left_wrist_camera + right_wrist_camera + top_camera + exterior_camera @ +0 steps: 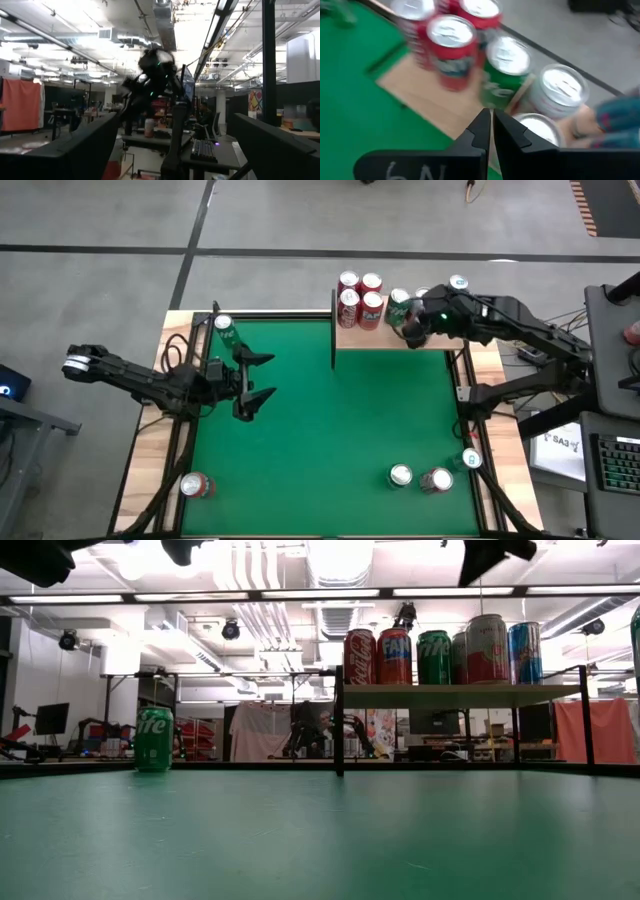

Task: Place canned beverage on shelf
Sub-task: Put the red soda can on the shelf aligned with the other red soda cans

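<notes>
The shelf [432, 340], a small light-wood board on thin black posts, stands at the table's far edge. Several upright cans stand on it: red ones [358, 302], a green one [502, 70] and silver-topped ones [561, 90]. In the low view they stand in a row on the board [460, 695]. My right gripper [491, 125] is shut and empty. It hovers above the cans at the shelf's right part [410, 330]. My left gripper [268, 376] is open and empty above the table's left half. A green can [225, 330] stands upright on the felt at the far left.
More cans are on the green felt near the front edge: one standing at the near left [197, 485], two at the near right [400, 476] [437, 480], and one by the right rail [470, 460]. A desk with a keyboard [615, 465] stands right of the table.
</notes>
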### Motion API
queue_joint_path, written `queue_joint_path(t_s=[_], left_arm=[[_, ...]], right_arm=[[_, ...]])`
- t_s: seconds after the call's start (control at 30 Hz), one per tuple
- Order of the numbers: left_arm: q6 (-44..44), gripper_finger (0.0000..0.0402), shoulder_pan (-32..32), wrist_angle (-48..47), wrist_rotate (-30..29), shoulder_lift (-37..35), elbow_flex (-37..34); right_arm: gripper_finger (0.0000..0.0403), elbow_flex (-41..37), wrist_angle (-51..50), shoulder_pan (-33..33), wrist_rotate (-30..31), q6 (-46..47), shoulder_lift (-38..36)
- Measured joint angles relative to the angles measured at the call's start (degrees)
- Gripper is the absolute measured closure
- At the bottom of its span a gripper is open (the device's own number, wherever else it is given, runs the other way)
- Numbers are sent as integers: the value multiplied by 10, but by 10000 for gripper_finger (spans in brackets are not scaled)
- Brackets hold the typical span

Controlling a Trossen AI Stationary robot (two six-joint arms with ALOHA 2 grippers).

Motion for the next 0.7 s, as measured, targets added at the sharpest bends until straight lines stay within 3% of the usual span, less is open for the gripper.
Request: queue_joint_path(t_s=[0.2,0.37,0.47,0.57,0.7], left_arm=[[-34,25,-4,-145,-1,11,53],[-54,25,-33,-258,-4,72,124],[-80,25,-65,-339,-61,103,164],[-137,25,-97,-487,-138,125,213],[-270,25,-127,-710,-163,157,306]], right_arm=[[390,-16,68,101,5,-11,-38],[390,-58,162,196,36,-39,-60],[390,-81,199,244,60,-53,-59],[390,-100,225,282,66,-64,-51],[390,-120,255,312,83,-67,-38]])
